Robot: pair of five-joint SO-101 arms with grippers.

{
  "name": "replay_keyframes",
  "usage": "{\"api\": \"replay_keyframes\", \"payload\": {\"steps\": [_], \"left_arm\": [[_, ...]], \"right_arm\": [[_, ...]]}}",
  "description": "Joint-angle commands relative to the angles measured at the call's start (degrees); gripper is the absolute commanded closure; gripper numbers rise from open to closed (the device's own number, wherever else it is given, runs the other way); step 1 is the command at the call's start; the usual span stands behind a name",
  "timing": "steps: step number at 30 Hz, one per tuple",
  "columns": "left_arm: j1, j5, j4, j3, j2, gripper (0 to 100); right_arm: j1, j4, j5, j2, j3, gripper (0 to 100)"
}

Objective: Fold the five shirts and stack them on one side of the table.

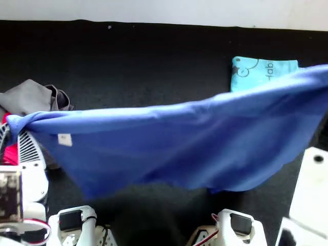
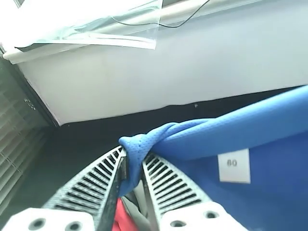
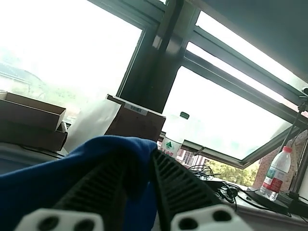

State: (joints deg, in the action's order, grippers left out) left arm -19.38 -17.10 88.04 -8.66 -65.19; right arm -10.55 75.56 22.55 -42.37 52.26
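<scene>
My left gripper (image 2: 132, 157) and right gripper (image 3: 139, 160) each clamp an end of the blue shirt (image 1: 174, 148), stretched in the air above the tabletop (image 1: 154, 56) and not yet folded. A cyan shirt (image 1: 259, 73) lies folded near the far right edge. A grey shirt (image 1: 31, 97) and a red shirt (image 1: 10, 152) sit heaped loose at the left edge, so I judge most folding remains.

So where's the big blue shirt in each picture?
High view: blue shirt stretched side to side across the middle.
Left wrist view: its bunched corner pinched between the left jaws.
Right wrist view: its edge pinched between the right jaws.
Shared landmark: the white tag, in high and left wrist views.
</scene>
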Motion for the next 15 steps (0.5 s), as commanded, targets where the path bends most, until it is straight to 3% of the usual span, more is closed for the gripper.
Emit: {"api": "replay_keyframes", "payload": {"steps": [1,15], "left_arm": [[-0.9,0.1,-2.2,0.7,0.0,99],[-0.9,0.1,0.6,-3.8,-0.6,99]], "right_arm": [[-0.6,-2.1,0.4,-0.6,0.6,99.3],[-0.6,-1.5,0.5,-1.0,1.1,99.3]]}}
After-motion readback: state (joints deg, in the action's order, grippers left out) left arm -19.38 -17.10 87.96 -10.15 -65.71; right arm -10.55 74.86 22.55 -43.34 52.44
